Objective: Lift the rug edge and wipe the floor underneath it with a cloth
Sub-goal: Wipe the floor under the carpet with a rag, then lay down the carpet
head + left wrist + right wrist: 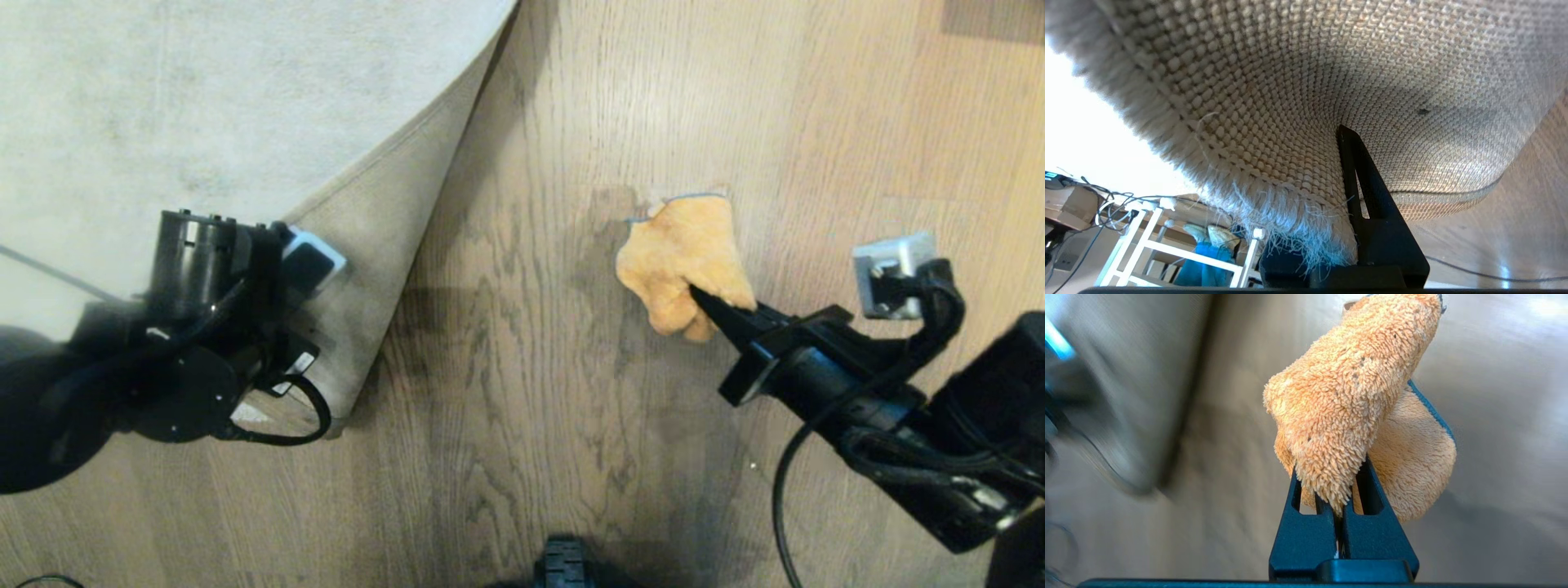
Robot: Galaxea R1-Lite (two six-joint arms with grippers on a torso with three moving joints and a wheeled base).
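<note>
Gripping the rug edge (pixel 359 269), the left gripper (pixel 1349 163) was clamped on the corner and held it folded back, woven backing up, off the floor (pixel 522 392). To the right, well apart from the rug, the right gripper (pixel 702 300) was pinched tight on the cloth (pixel 682 257), which hung above the bare planks.

Wood-plank floor (pixel 571 425) w/ dark wavy grain; in left wrist view, white frame rack (pixel 1151 245), tangled cables (pixel 1094 196), blue fabric (pixel 1208 261), very bright backlight
</note>
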